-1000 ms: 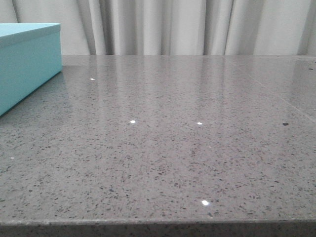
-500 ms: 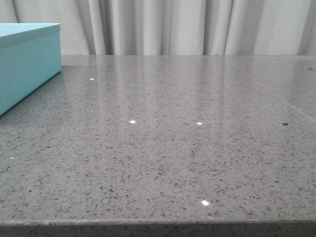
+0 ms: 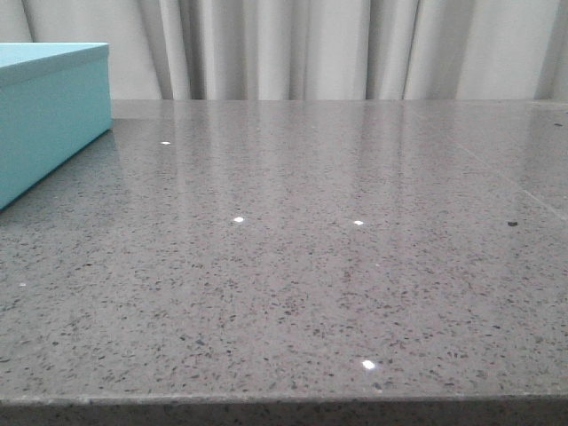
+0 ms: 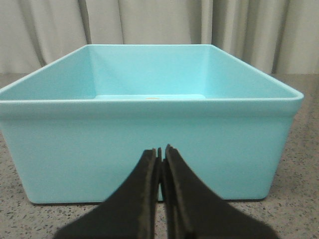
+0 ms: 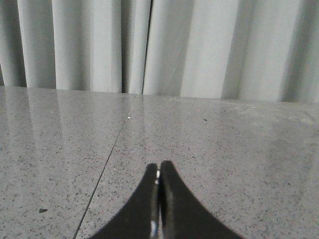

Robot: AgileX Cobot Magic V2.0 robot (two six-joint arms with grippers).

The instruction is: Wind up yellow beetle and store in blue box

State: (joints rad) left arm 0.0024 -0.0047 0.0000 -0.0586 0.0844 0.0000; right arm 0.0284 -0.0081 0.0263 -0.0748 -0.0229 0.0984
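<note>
Both sets of jaws are pressed together with nothing pinched between them. The left gripper is held low over the worktop, just in front of the near wall of the blue box, aimed square at it and level, so the open top and pale floor inside can be looked into. That spot is probably picked so a drop over the rim is only a short reach.

The right gripper is also kept low and level, pointed out over bare speckled stone toward the curtain, with nothing near it.

In the front view the box is parked at the far left edge, neither arm shows, and the middle is left free, likely as working room.

Only a sliver of what is likely the yellow beetle shows inside the blue box, just above its near rim, so whether it has been wound can't be judged.
</note>
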